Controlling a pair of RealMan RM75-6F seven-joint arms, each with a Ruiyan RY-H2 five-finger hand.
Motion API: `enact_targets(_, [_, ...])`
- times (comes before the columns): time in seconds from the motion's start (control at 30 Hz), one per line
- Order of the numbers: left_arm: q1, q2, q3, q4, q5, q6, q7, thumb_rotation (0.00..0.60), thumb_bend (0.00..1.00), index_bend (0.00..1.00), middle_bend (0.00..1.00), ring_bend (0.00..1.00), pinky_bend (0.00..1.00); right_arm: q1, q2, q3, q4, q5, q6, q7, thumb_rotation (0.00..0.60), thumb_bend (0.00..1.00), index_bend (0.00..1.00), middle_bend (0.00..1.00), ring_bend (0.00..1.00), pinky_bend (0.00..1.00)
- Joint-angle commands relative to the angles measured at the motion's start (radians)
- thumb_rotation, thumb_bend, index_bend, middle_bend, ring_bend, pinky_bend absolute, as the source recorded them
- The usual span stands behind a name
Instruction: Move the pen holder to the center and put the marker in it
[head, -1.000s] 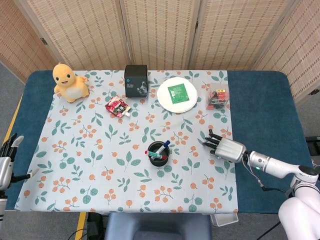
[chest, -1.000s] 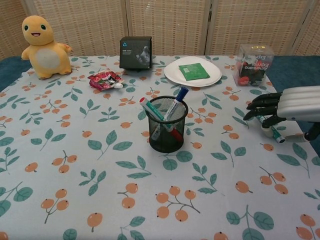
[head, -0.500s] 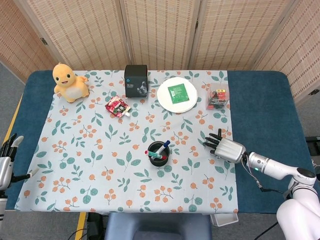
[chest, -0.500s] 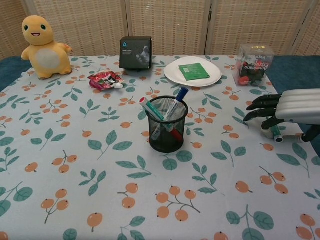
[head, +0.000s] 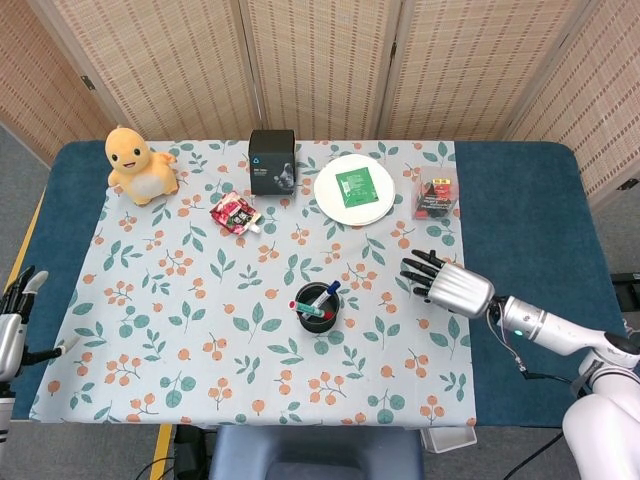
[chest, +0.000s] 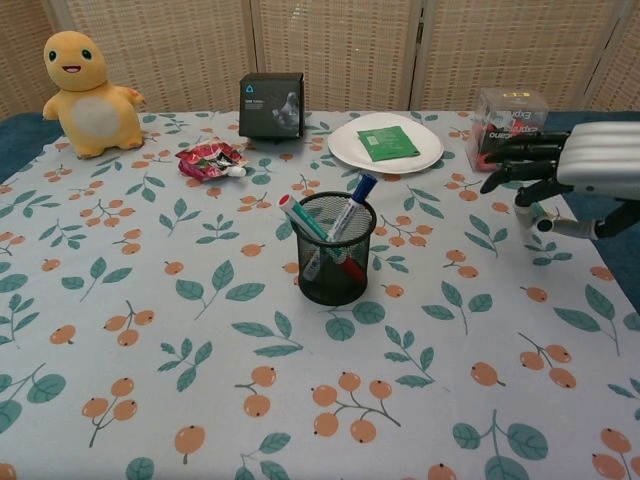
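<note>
1. The black mesh pen holder (chest: 336, 262) stands near the middle of the leaf-print worktop (chest: 150, 330), with several pens upright inside it.
2. The right hand (chest: 590, 165) hovers at about 3 o'clock from the holder, well apart from it, its dark fingers (chest: 512, 170) curled; a small marker (chest: 545, 215) appears pinched beneath them, though the chest view is too poor to be sure.
3. The left hand (head: 12, 320) hangs off the worktop's edge at 9 o'clock, fingers apart, holding nothing.
4. At 12 o'clock lie a white plate (chest: 345, 145) with a green packet (chest: 388, 143), a black box (chest: 271, 105) and a clear snack box (chest: 505, 115); an orange plush toy (chest: 88, 92) sits at 10 o'clock.
</note>
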Motion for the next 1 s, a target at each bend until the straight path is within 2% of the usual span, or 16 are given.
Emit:
enact_targets(0.03, [0.001, 0.002, 0.001, -0.002, 0.005, 0.005, -0.005, 0.600, 0.05, 0.00, 0.00, 0.00, 0.16, 0.019, 0.036, 0.051, -0.088, 0.045, 0.045, 0.054, 0.600, 0.51, 0.65, 0.15, 0.00, 0.00])
enact_targets(0.2, [0.003, 0.007, -0.001, -0.004, 0.005, 0.009, -0.021, 0.600, 0.05, 0.00, 0.00, 0.00, 0.16, 0.056, 0.090, 0.103, -0.260, 0.083, 0.063, 0.114, 0.600, 0.51, 0.66, 0.16, 0.00, 0.00])
enact_targets(0.37, [0.003, 0.011, -0.001, -0.002, 0.007, 0.009, -0.034, 0.600, 0.05, 0.00, 0.00, 0.00, 0.16, 0.093, 0.175, 0.165, -0.566, 0.141, 0.009, 0.178, 0.600, 0.51, 0.66, 0.17, 0.01, 0.00])
enact_targets(0.5, [0.003, 0.013, -0.002, 0.001, 0.008, 0.008, -0.051, 0.600, 0.05, 0.00, 0.00, 0.00, 0.16, 0.131, 0.283, 0.209, -0.871, 0.203, -0.100, 0.236, 0.600, 0.51, 0.66, 0.17, 0.01, 0.00])
enact_targets(0.6, [0.001, 0.015, -0.002, 0.007, 0.007, 0.001, -0.064, 0.600, 0.05, 0.00, 0.00, 0.00, 0.16, 0.155, 0.364, 0.241, -1.051, 0.245, -0.173, 0.242, 0.600, 0.51, 0.66, 0.17, 0.01, 0.00])
enact_targets(0.77, [-0.001, 0.017, -0.007, 0.015, -0.001, -0.007, -0.088, 0.600, 0.05, 0.00, 0.00, 0.00, 0.16, 0.179, 0.453, 0.286, -1.217, 0.267, -0.230, 0.198, 0.600, 0.51, 0.66, 0.17, 0.01, 0.00])
enact_targets(1.0, [-0.003, 0.017, -0.005, 0.019, -0.003, -0.016, -0.099, 0.600, 0.05, 0.00, 0.00, 0.00, 0.16, 0.214, 0.522, 0.345, -1.409, 0.351, -0.370, 0.226, 0.600, 0.51, 0.66, 0.17, 0.01, 0.00])
